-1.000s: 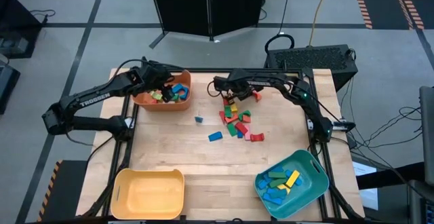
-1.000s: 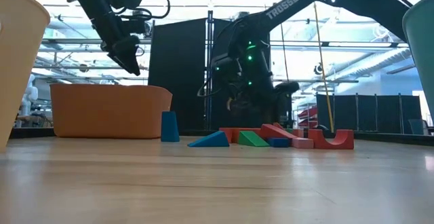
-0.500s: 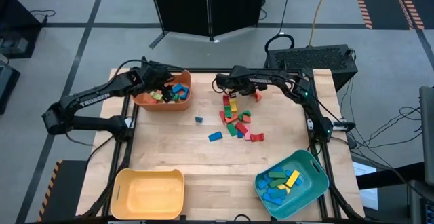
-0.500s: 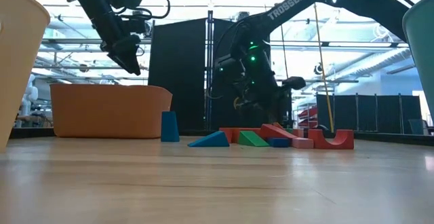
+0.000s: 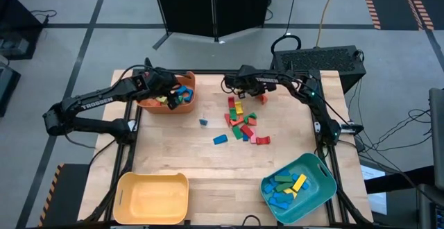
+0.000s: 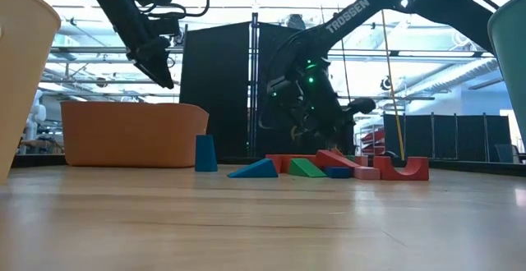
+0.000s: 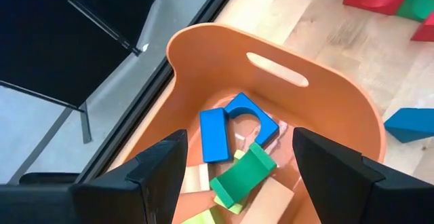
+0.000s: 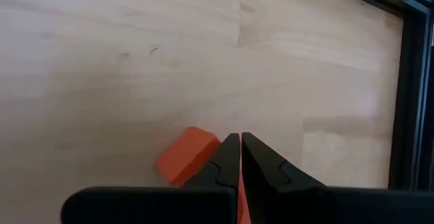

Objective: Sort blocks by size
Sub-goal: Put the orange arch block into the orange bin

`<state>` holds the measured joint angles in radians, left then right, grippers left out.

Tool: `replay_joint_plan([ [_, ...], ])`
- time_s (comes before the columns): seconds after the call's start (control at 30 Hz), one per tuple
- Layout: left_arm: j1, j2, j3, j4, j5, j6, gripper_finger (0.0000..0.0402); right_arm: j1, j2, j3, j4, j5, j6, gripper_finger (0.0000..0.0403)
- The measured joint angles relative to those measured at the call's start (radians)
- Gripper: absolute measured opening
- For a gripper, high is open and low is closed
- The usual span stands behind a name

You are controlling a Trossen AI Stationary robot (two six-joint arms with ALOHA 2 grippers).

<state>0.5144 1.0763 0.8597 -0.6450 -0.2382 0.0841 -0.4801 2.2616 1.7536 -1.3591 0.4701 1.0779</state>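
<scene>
Holding nothing in right claw point(image 8: 240, 157).

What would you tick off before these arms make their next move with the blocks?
1. Left gripper open and empty above the orange bin: ok.
2. Orange bin upright, blocks inside it: ok.
3. Right gripper shut on the orange block: no; the closed fingers meet beside it and hold nothing.
4. Loose pile of blocks out in the open on the table: ok.
5. Yellow bin and teal bin upright at the near edge: ok.
</scene>
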Motion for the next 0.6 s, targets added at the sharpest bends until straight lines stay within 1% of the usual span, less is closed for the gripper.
replay_joint_plan([
  [0.07,0.000,0.000,0.000,0.003,-0.002,0.000,0.0267,0.000,0.000,0.000,0.020,-0.012,-0.030,0.0000],
  [0.17,0.000,0.000,0.000,0.007,-0.003,0.000,0.0267,0.006,-0.003,0.000,0.064,-0.062,-0.101,0.0000],
  [0.3,0.000,0.000,0.000,0.007,-0.005,0.004,0.0267,0.044,-0.005,0.014,0.093,-0.108,-0.149,0.0000],
  [0.4,0.000,0.000,0.000,0.007,-0.005,0.004,0.0267,0.079,-0.002,0.042,0.110,-0.150,-0.185,0.0000],
  [0.5,0.000,0.000,0.000,0.007,-0.006,0.007,0.0267,0.119,0.002,0.080,0.154,-0.224,-0.262,0.0000],
  [0.6,0.000,0.000,0.000,0.007,-0.006,0.007,0.0267,0.156,0.001,0.133,0.159,-0.225,-0.289,0.0000],
])
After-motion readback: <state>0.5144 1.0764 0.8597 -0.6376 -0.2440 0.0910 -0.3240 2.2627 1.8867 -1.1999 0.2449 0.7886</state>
